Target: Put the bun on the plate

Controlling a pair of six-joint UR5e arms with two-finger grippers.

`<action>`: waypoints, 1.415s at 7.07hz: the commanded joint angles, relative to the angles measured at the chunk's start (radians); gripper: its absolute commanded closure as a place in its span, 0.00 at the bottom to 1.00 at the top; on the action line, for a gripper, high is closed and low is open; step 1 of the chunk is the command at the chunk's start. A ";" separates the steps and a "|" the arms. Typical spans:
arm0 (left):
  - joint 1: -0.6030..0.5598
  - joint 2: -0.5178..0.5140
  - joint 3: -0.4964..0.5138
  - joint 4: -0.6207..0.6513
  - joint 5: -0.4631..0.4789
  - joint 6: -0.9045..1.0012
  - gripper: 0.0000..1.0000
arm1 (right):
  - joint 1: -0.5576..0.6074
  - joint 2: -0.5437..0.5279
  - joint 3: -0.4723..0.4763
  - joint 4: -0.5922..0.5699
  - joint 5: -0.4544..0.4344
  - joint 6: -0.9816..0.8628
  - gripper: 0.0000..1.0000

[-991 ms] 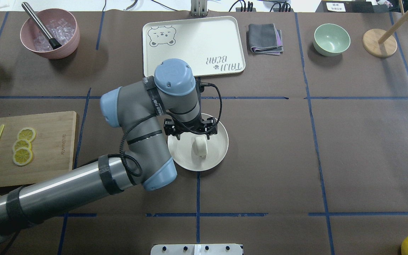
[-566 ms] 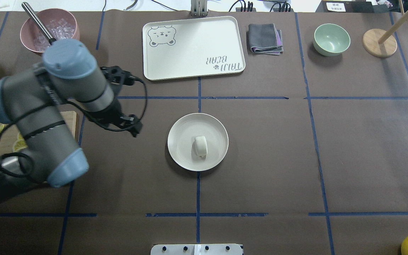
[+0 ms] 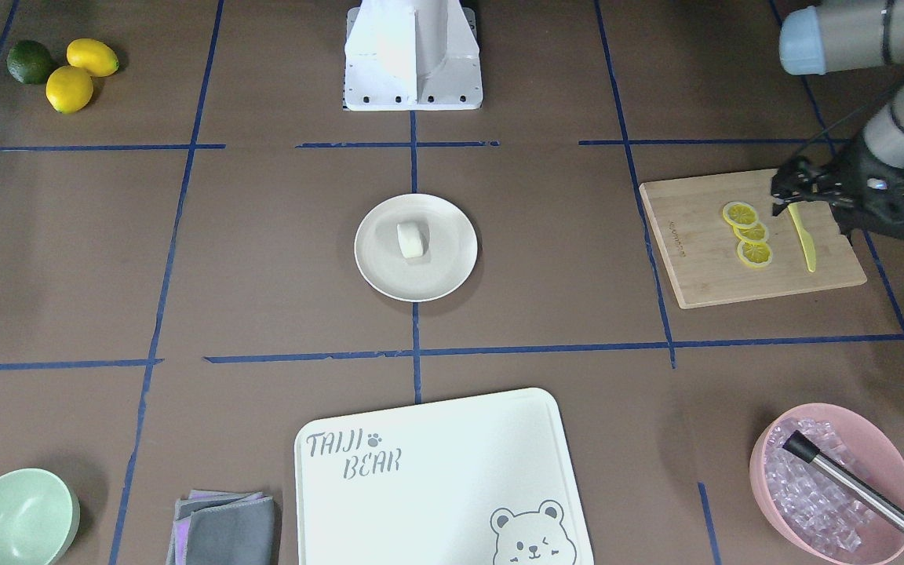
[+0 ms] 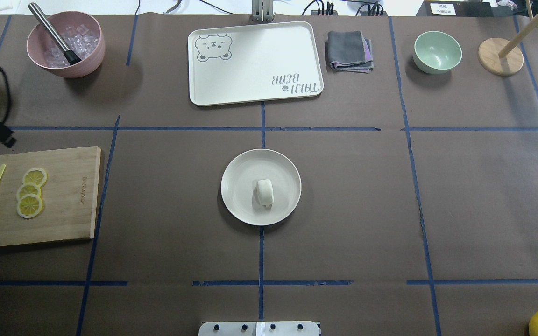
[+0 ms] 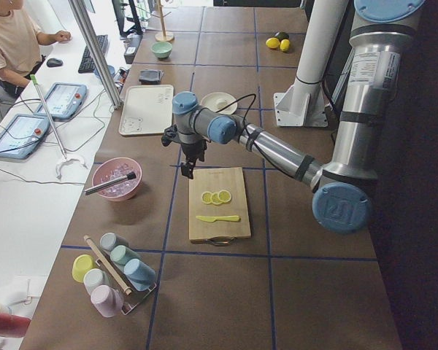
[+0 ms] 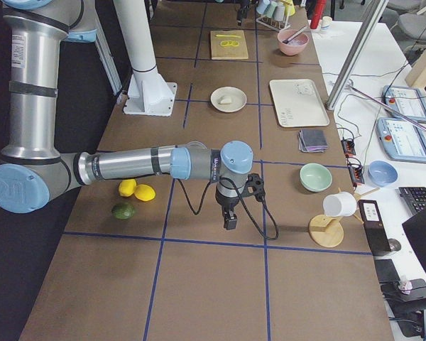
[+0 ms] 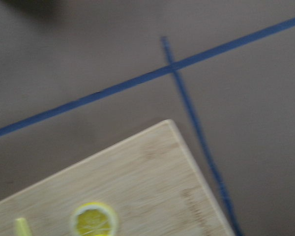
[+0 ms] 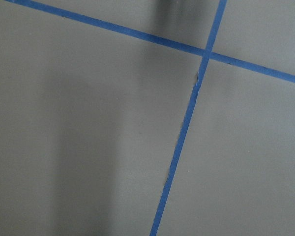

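The small white bun [image 4: 264, 192] lies on the round cream plate [image 4: 241, 172] at the table's middle, also shown as bun [image 3: 411, 238] on plate [image 3: 440, 271]. Nothing touches it. My left gripper [image 3: 778, 198] hangs far from the plate, over the back edge of the wooden cutting board [image 3: 695, 259]. Its fingers look apart and hold nothing. My right gripper [image 6: 230, 222] shows only in the exterior right view, high over bare table near the robot's right end. It is empty, but I cannot tell whether it is open or closed.
Lemon slices [image 3: 746, 234] and a yellow knife [image 3: 803, 239] lie on the board. A pink bowl [image 4: 96, 51] of ice, a bear-printed tray [image 4: 255, 60], a folded cloth [image 4: 349, 51] and a mint bowl [image 4: 437, 51] line the far side. Lemons [image 3: 79, 71] sit near the base.
My left arm has drawn back from over the plate to the table's left end, by the cutting board. The bun stays on the plate, unmoved.
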 commanded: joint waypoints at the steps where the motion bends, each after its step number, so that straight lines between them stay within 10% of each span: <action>1: -0.295 0.119 0.116 -0.010 -0.126 0.150 0.00 | 0.000 -0.011 -0.005 0.000 0.000 -0.006 0.00; 10: -0.380 0.195 0.196 -0.031 -0.124 0.150 0.00 | 0.114 -0.076 -0.016 -0.001 0.005 -0.024 0.00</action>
